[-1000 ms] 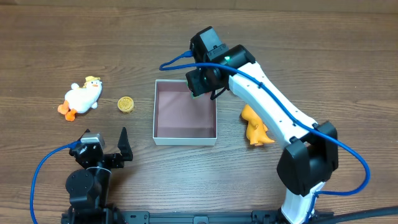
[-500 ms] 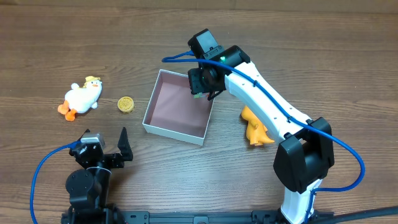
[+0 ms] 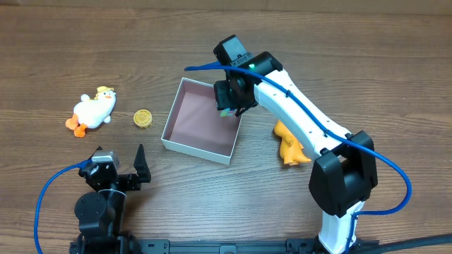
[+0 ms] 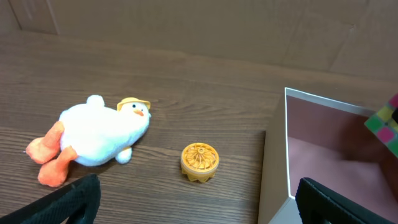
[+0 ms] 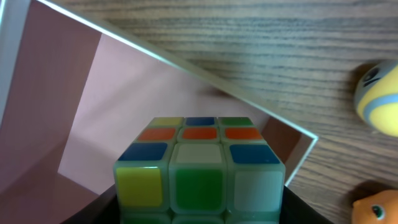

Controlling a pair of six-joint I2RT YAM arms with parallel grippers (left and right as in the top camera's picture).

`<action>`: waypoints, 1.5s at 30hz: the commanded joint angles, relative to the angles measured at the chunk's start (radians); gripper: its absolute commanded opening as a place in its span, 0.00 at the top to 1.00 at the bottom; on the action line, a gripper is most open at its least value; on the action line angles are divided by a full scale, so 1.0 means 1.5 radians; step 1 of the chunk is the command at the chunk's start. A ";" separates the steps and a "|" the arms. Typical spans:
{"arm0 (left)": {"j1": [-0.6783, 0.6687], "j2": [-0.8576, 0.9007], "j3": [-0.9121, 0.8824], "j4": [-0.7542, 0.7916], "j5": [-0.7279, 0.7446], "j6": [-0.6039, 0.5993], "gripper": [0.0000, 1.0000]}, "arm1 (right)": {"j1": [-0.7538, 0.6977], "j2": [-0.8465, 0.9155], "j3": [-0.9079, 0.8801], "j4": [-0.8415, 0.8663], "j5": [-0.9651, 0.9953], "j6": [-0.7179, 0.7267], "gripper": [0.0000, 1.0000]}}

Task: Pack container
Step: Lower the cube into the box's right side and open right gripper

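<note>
The container (image 3: 196, 124) has swung askew beneath the right pincer (image 3: 227, 108), evidently nudged. That pincer, half closed on a puzzle cube (image 5: 199, 165), hangs over its far corner. The drop looks imminent.

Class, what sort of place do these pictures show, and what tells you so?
Probably a robot lab bench: a white robot arm and a black robot arm at a wooden table, with a toy duck and an open box on it.
</note>
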 commanded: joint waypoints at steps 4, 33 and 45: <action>0.007 -0.006 -0.002 0.002 0.000 0.015 0.00 | 0.003 0.001 0.011 -0.009 -0.016 0.006 0.78; 0.007 -0.006 -0.002 0.002 0.000 0.015 0.00 | 0.003 0.001 0.011 -0.044 0.044 0.064 0.73; 0.007 -0.006 -0.002 0.002 0.000 0.015 0.00 | 0.003 0.001 0.011 -0.040 0.049 0.366 0.74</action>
